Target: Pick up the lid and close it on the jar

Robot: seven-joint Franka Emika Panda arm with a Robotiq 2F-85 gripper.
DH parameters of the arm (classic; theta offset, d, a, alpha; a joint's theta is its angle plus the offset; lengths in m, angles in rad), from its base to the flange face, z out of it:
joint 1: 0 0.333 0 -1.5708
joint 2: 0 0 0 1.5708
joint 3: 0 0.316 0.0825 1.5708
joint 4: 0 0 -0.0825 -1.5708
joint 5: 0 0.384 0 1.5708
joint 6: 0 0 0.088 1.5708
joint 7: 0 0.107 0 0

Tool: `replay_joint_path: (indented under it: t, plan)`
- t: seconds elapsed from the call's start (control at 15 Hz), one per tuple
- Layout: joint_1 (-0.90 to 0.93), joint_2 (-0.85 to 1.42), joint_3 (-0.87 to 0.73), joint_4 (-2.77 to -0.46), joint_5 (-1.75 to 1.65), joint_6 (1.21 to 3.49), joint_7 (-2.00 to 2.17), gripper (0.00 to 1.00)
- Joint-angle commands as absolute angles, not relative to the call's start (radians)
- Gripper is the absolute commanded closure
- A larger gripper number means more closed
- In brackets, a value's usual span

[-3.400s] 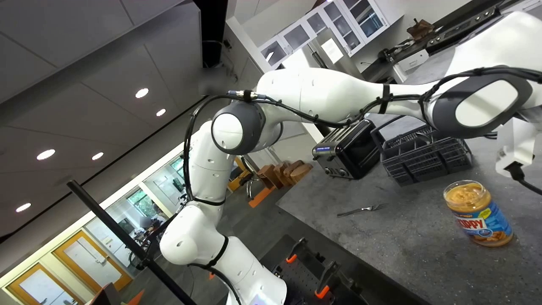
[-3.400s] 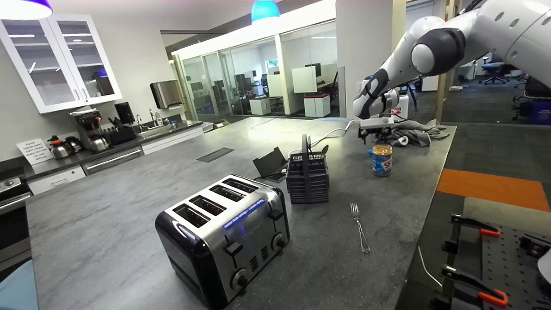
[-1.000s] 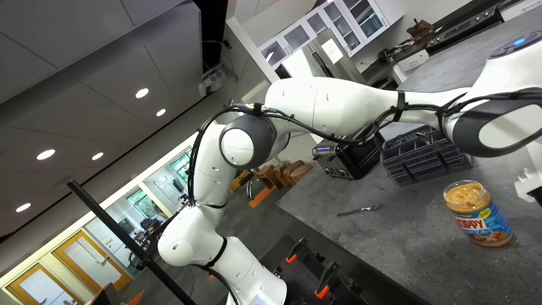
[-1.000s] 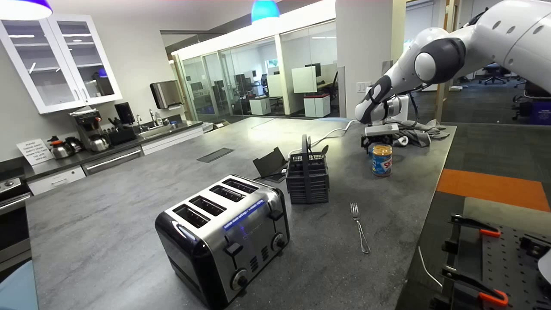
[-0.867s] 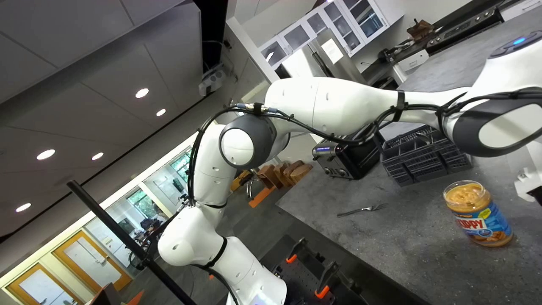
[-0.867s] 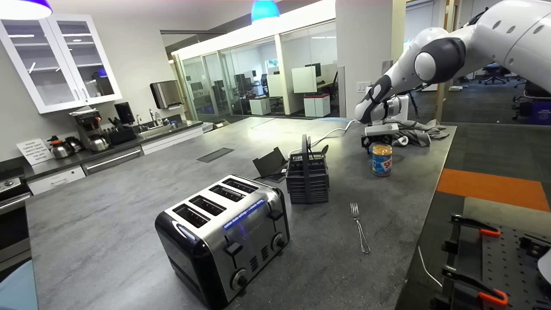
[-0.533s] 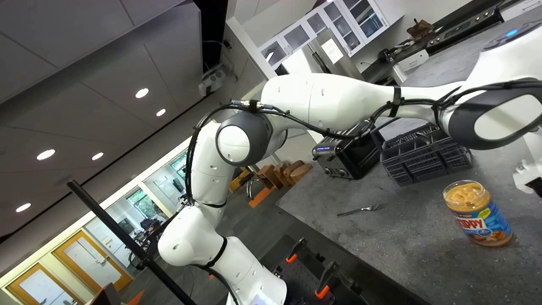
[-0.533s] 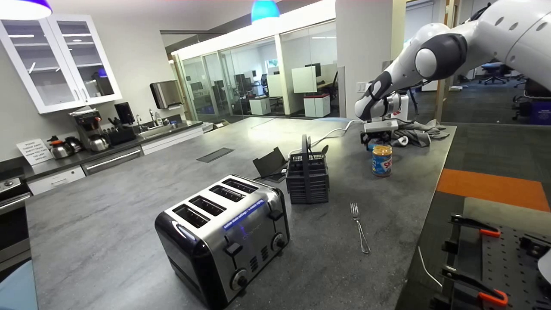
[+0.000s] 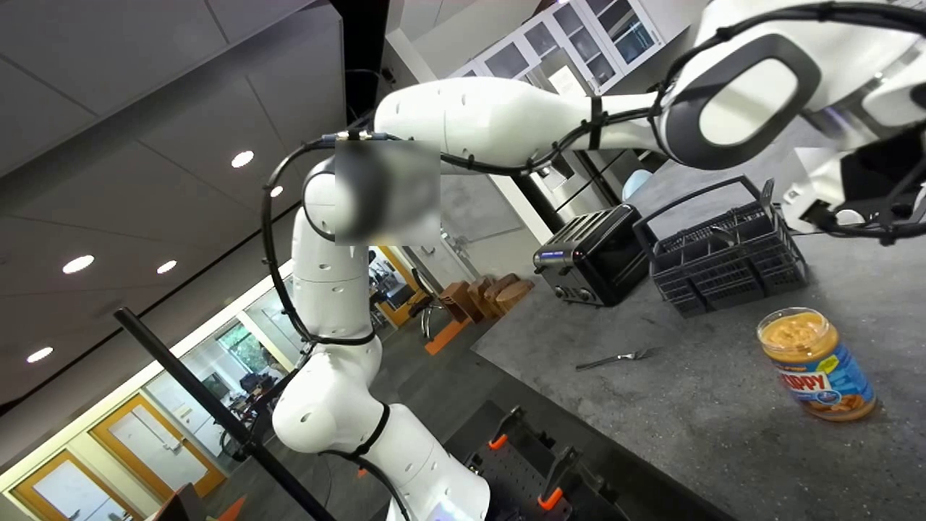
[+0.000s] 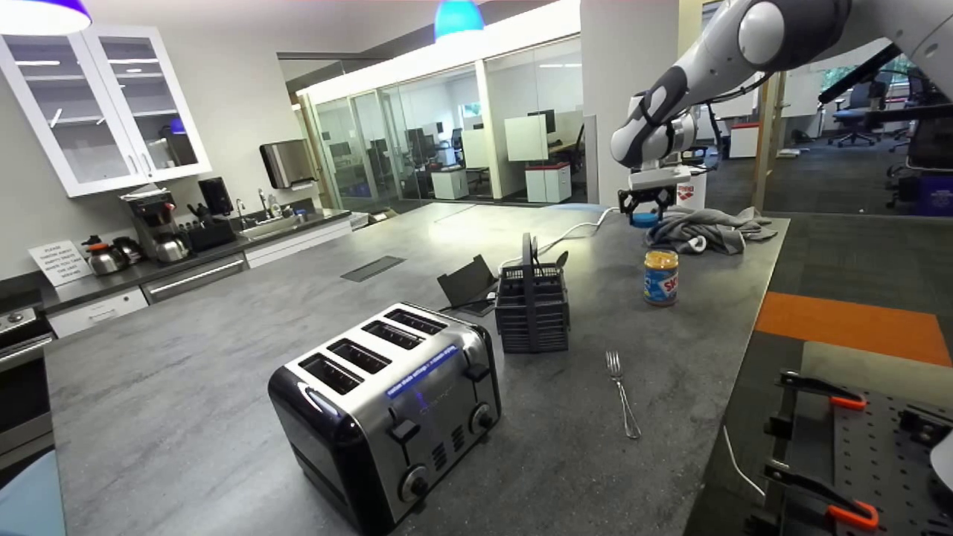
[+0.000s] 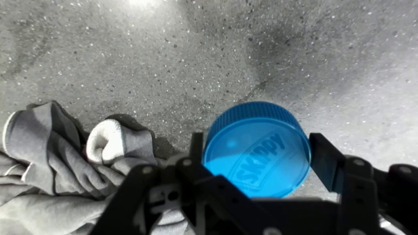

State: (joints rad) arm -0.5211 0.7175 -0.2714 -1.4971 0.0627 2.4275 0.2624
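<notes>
We hold the lid [image 10: 645, 220] aloft, gripper [image 11: 256, 142] clamped to its width, with the nearer, uncapped jar [image 10: 660, 278] yet to close

- Lid [image 11: 258, 153]: we see a rd. blue cap, ribbed round the side, "SKIPPY" on its flat face, turned to us in wrist view.
- In an exterior view we find the lid [image 10: 645, 219] held by its sides, approx. level, up off the counter [image 10: 223, 335] & apart from the jar [image 10: 661, 281].
- Jar: clear rim & walls, mouth open, tan-orange spread [image 9: 794, 334] inside; we make out a blue label w/ red letters on a white panel, plus a yellow patch.
- In both exterior views we've it upright on counter.
</notes>
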Motion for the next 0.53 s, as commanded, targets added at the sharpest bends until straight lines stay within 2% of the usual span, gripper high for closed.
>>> replay_joint_path:
  t: [0.0,0.47]
  plan:
    - [-0.444,0.523,-0.301,-1.729,0.027,2.453,0.206,0.46]
    - [-0.345,0.267,-0.306,-2.057,-0.048,2.475,0.108,0.46]
